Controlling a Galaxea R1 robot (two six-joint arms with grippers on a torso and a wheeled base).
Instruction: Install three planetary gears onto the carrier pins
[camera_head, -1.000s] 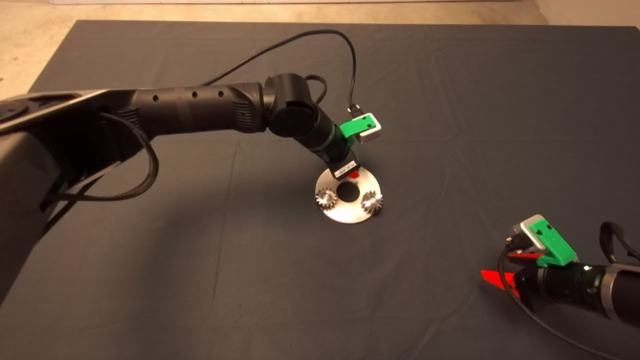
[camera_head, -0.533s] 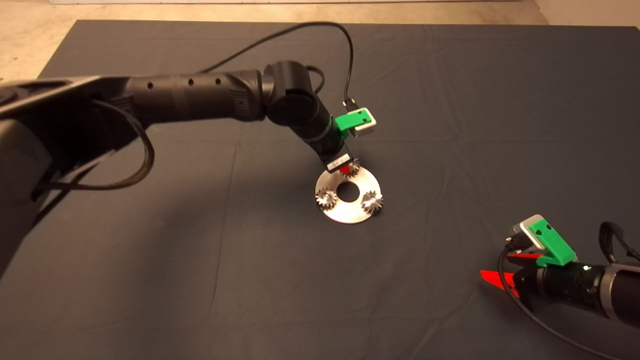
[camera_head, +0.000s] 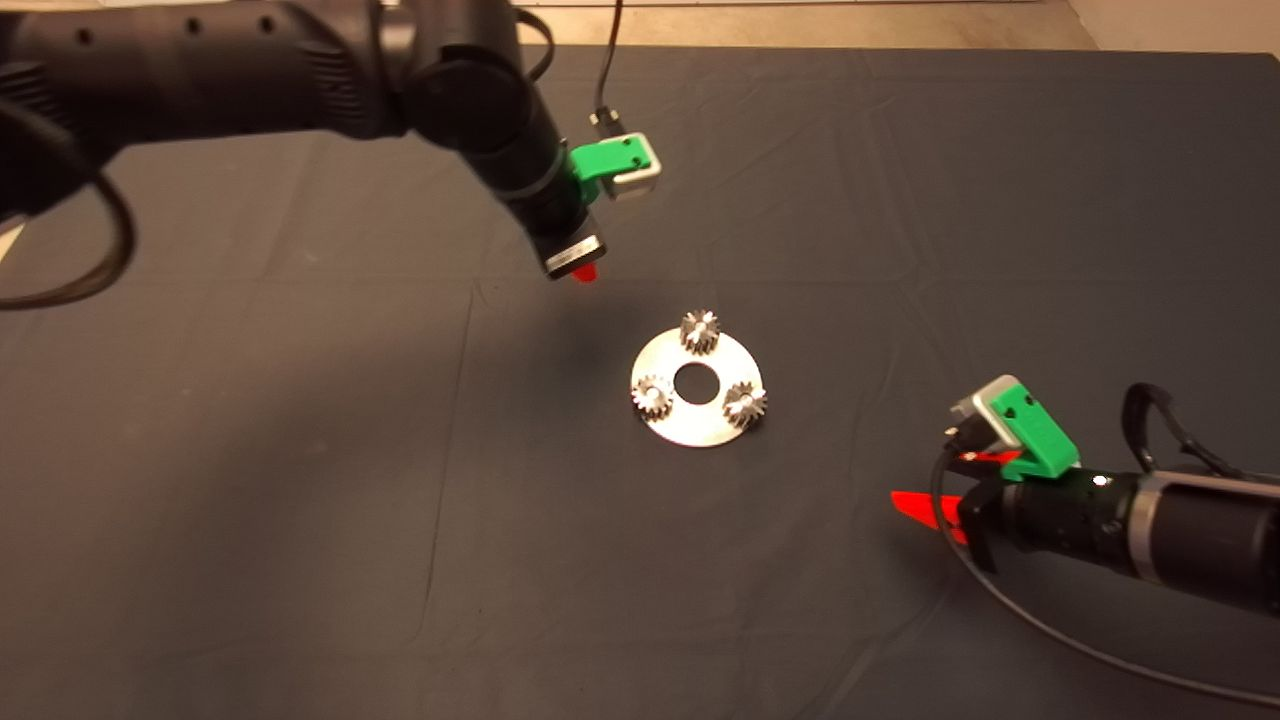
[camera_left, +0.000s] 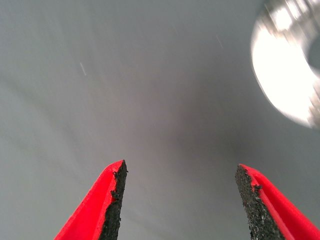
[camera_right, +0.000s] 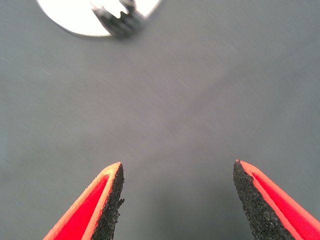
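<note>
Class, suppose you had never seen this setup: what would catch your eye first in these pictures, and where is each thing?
The silver plate shines at the middle of the dark mat, with three planetary gears seated around its centre hole. Up and to its left the left gripper hangs open and empty above the mat. The right gripper waits open at the lower right.

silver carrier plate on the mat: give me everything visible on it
The carrier plate is a flat, round disc of shiny silver metal with a large round centre hole, lying flat on the dark mat near the middle. Three small toothed steel planetary gears sit on it, evenly spaced around the hole, at the spots where its pins would be; the pins themselves are hidden under them. Neither gripper touches it: the left gripper is raised off to its far left, the right gripper to its near right.
</note>
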